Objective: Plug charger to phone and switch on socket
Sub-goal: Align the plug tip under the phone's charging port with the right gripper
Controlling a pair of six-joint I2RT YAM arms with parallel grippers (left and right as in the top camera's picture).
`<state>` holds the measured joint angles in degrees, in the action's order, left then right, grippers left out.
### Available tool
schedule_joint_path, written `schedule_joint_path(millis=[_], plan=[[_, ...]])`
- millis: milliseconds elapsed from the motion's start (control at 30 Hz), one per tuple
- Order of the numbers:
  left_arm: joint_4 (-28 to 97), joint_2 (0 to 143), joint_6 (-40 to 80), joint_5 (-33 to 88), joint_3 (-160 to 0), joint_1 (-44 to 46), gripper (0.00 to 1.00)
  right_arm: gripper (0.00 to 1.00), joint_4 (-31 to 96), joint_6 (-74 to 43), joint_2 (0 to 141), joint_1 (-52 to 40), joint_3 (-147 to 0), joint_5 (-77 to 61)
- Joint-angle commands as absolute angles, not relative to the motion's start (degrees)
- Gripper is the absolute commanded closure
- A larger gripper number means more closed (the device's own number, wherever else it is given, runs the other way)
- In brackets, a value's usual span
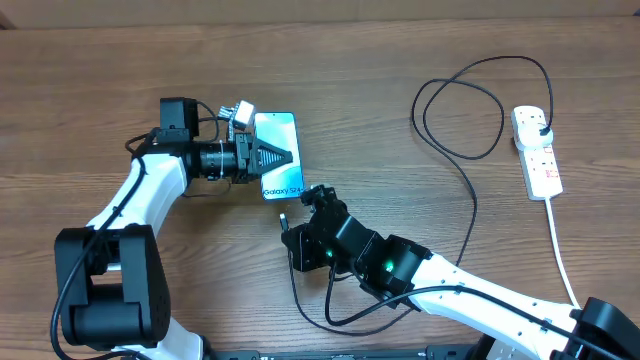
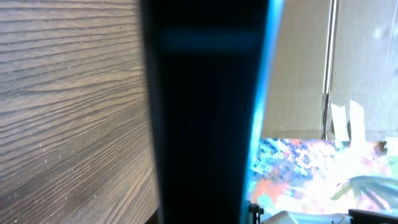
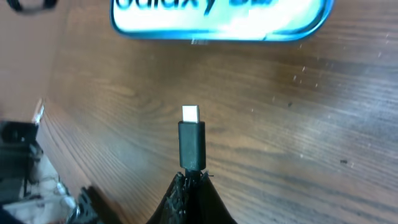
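Across wood-grain table [image 1: 400, 60]: left arm [image 1: 140, 195] in from lower-left corner, right arm [image 1: 500, 300] in from lower-right edge. Over upper middle, thin black charger [image 1: 470, 200] looping wide, then running down toward right gripper [image 1: 318, 197]; its white plug seated on far end of socket [image 1: 537, 150]. At far right, that white socket with red switches, lying lengthwise, white cord [image 1: 560, 240] trailing to near edge. Left of centre, phone [image 1: 283, 182], lit screen up, "Galaxy S24" legible. Left gripper [image 1: 285, 156] clenched on phone from its left long side, fingers over screen. Right gripper clamped on charger just behind connector tip [image 3: 191, 116]; tip jutting past fingers, aimed at phone's near short edge, close but apart.
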<state>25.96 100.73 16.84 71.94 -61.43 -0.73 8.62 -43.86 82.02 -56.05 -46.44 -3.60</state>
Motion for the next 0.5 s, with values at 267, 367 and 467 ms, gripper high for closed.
schedule_joint_path(millis=[267,367,467], plan=[[25.7,100.0,18.4,72.6,-61.2,-0.7,0.96,0.96,10.5,-46.7,81.8,-55.8,-46.9,1.5],[25.7,100.0,18.4,70.5,-61.2,-0.6,0.96,0.96,11.3,-46.7,81.8,-55.8,-46.9,1.5],[25.7,100.0,18.5,70.1,-61.2,-0.6,0.96,0.96,12.1,-46.7,81.8,-55.8,-46.9,1.5]])
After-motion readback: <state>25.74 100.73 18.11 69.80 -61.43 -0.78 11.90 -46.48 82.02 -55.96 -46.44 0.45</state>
